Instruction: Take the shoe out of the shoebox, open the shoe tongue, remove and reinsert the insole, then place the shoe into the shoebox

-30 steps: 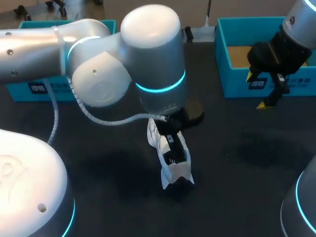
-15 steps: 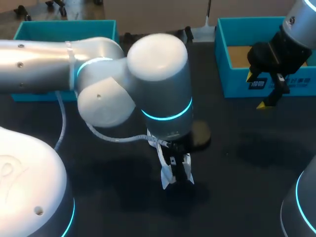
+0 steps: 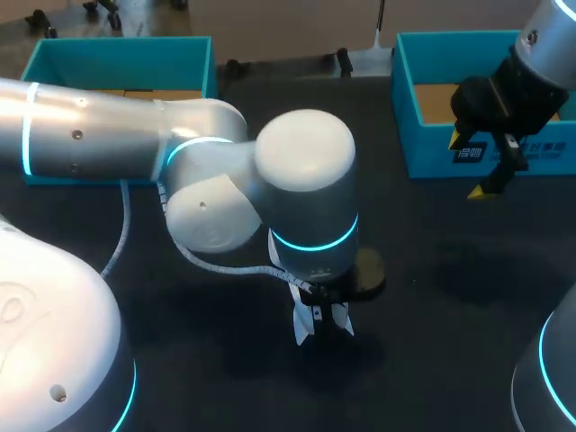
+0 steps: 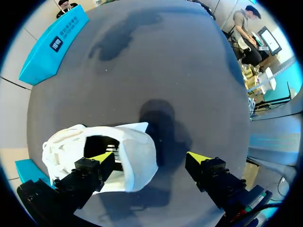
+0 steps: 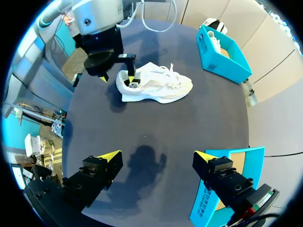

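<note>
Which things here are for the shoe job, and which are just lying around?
For the job: white shoe; blue box; left end effector, one finger inside the shoe.
Lying about: second blue box, maybe spare; black table.

White lace-up shoe (image 5: 156, 87) is sitting upright on my worktop (image 5: 156, 142), outside the open teal shoebox (image 3: 432, 148), well apart from it.

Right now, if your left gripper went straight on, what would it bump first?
Probably the white shoe: the open left gripper straddles its heel wall, one finger over the opening. Depth is unclear.
</note>
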Available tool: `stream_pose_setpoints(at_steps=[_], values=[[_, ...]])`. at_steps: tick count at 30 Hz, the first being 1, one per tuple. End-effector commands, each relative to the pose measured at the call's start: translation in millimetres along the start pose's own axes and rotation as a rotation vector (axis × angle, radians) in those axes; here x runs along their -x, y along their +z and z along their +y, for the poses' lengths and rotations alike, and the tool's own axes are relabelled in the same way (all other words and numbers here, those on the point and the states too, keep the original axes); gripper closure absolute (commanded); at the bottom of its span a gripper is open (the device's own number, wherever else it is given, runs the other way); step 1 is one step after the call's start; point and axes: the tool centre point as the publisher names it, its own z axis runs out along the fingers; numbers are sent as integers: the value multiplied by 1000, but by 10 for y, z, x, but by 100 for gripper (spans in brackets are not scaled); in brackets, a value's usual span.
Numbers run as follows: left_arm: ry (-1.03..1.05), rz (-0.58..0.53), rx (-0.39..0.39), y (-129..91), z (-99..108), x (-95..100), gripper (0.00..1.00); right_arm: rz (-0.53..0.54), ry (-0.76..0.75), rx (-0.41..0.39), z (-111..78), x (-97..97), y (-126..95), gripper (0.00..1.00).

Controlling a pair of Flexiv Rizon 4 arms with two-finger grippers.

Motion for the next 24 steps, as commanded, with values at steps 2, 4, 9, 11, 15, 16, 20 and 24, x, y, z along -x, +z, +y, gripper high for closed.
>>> stream_pose_setpoints(at_steps=[2,4,9,11,15,16,20,24], values=[[-1,6,9,221,-54,19,0,1,1,-4,10,10,15,0],[-7,5,12,251,-56,35,0,1,1,-4,10,10,15,0],[-15,13,22,286,-54,53,0,1,1,-4,10,10,15,0],[-18,15,25,309,-48,51,0,1,1,-4,10,10,15,0],[-16,23,33,328,-27,37,15,1,1,-4,10,10,15,0],[-16,26,35,337,-20,39,40,1,1,-4,10,10,15,0],[-22,40,48,356,-4,43,53,1,1,-4,10,10,15,0],[-24,55,49,365,5,36,66,1,1,-4,10,10,15,0]])
